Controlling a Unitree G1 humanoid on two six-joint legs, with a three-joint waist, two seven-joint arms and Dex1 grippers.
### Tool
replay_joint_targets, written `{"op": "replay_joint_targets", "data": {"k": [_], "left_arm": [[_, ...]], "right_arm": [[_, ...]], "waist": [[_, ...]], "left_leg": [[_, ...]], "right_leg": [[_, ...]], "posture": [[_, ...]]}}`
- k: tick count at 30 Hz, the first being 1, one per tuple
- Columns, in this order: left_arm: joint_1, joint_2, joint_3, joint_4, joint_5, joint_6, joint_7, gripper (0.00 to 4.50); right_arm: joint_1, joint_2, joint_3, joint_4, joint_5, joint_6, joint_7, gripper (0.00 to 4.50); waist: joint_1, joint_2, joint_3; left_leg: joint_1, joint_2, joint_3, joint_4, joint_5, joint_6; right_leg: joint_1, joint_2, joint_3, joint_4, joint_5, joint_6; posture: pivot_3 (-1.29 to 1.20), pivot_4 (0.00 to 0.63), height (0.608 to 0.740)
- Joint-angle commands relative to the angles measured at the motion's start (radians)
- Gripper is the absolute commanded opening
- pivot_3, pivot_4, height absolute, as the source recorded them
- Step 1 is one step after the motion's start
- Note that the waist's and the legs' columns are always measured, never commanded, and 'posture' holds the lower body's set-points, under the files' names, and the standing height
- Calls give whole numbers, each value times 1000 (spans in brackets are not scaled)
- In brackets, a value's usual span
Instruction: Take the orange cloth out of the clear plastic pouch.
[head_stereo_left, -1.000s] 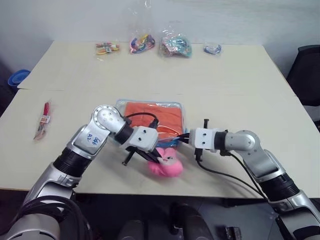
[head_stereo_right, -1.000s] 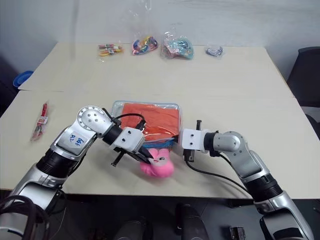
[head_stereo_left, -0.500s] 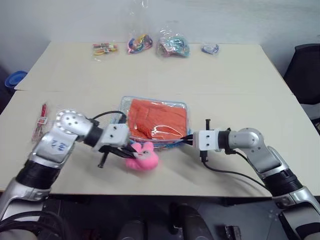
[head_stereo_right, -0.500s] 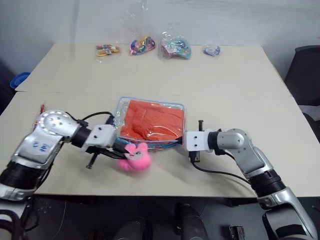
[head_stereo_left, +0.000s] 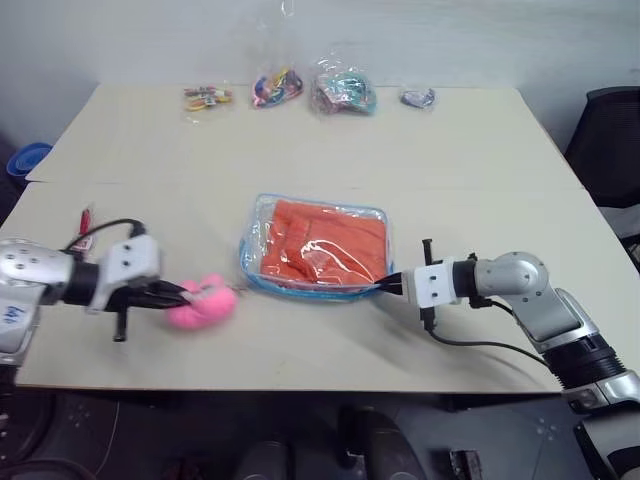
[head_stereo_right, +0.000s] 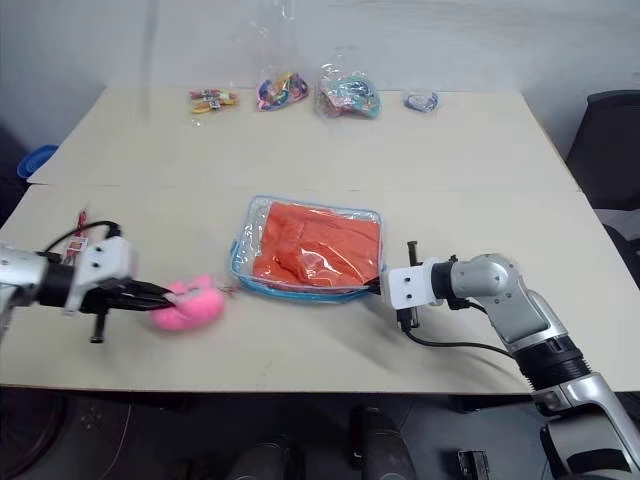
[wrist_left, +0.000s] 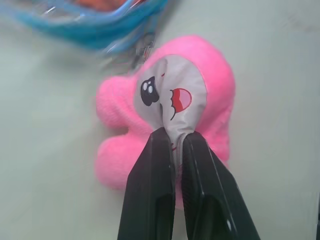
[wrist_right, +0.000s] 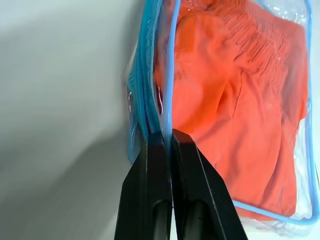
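Beige table (head_stereo_left: 480, 150), perhaps black chair (head_stereo_left: 608, 130)

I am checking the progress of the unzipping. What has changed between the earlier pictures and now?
The left gripper, shut on the pink plush charm, has pulled it away to the robot's left, clear of the clear plastic pouch. The right gripper stays clamped on the pouch's near edge. The orange cloth is still inside.

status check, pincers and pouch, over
Left pincer shut on pink charm. Right pincer shut on pouch edge. Orange cloth inside. Nothing in the way.
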Motion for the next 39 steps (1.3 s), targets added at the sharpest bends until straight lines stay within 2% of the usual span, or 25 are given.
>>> {"op": "replay_joint_targets", "data": {"k": [1, 8, 10, 11, 13, 17, 19, 24, 25, 27, 30, 32, 34, 39], "left_arm": [[8, 33, 79, 13, -41, 37, 1, 0], [61, -30, 41, -106, -80, 86, 32, 0], [86, -52, 22, -124, -61, 77, 53, 630], [100, -59, 14, -127, -51, 67, 59, 771], [117, -65, 9, -115, -34, 39, 70, 1350], [129, -67, 25, -63, -27, -3, 82, 2533], [140, -58, 38, -49, -28, -23, 76, 2979], [61, 7, 99, 1, -87, 55, 50, 4405], [4, 28, 101, 15, -114, 96, 34, 4500], [-97, 45, 90, 21, -155, 163, 16, 4500], [-290, 0, -27, -83, -198, 227, -10, 4500], [-326, -30, -113, -148, -144, 149, -29, 4500], [-336, -73, -233, -171, 4, -54, -25, 4500], [-353, -208, -368, -99, 184, -285, 65, 4500]], "right_arm": [[-16, -21, -28, 8, 18, -29, 26, 46], [-21, 9, -19, 4, 29, -13, 36, 46], [-13, 10, -20, -15, 35, 8, 40, 0], [-7, 10, -24, -30, 46, 33, 44, 236], [6, 7, -33, -60, 63, 75, 47, 691], [44, -13, -63, -138, 104, 163, 55, 1990], [73, -30, -92, -193, 142, 228, 60, 2479], [178, -89, -225, -392, 287, 496, 16, 4091], [198, -95, -263, -445, 338, 579, -6, 4429], [226, -104, -325, -533, 442, 723, -32, 4476], [248, -93, -437, -673, 661, 959, -127, 4476], [253, -88, -472, -737, 744, 1044, -184, 4476], [249, -63, -497, -787, 812, 1115, -274, 4476], [295, -32, -484, -888, 836, 1162, -403, 4476]], "waist": [[3, 0, 0], [1, 0, 0], [0, 0, 0], [0, 0, 0], [1, 0, 0], [2, 0, 0], [2, 0, 0], [6, 0, 0], [6, 0, 0], [10, -1, 0], [12, -1, 0], [13, 0, 0], [8, 0, 0], [4, 0, 0]], "left_leg": [[0, 0, 0, -1, 0, 0], [-1, 0, 0, -1, 0, 0], [-1, 0, 1, -1, -1, 0], [0, 0, 1, -1, -1, 0], [0, 0, 1, -1, 0, 0], [1, 0, 1, -1, 0, 0], [1, 0, 1, -1, 0, 0], [0, 1, 1, -1, 0, 0], [0, 1, 1, -1, 0, 0], [-1, 0, 0, -1, 0, 0], [0, 0, -1, -1, 0, 0], [0, 0, -1, -1, 0, 0], [0, 0, 0, -1, -1, -1], [0, 0, 2, -1, 0, -2]], "right_leg": [[0, 0, 0, 0, 0, 0], [0, 0, 0, 0, 0, 0], [-1, 0, 0, 0, 0, 0], [-1, 0, 0, 0, 0, 0], [-1, 0, 0, 0, 0, 0], [0, 0, 0, 1, 0, 0], [0, 0, 0, 1, 0, 0], [-1, 0, 0, 0, 0, 0], [-1, 0, 0, 0, 0, 0], [0, -1, -1, -1, 0, 0], [1, -1, -1, 0, 0, 0], [1, -1, -1, 0, 1, 0], [1, -1, -1, 0, 1, 1], [0, 1, 1, 0, 1, 1]], "posture": [[0, 150, 740], [0, 150, 740], [0, 150, 740], [0, 150, 740], [0, 150, 740], [0, 150, 740], [0, 150, 740], [0, 150, 740], [0, 150, 740], [0, 150, 740], [0, 150, 740], [0, 150, 740], [0, 150, 740], [0, 150, 740]]}}
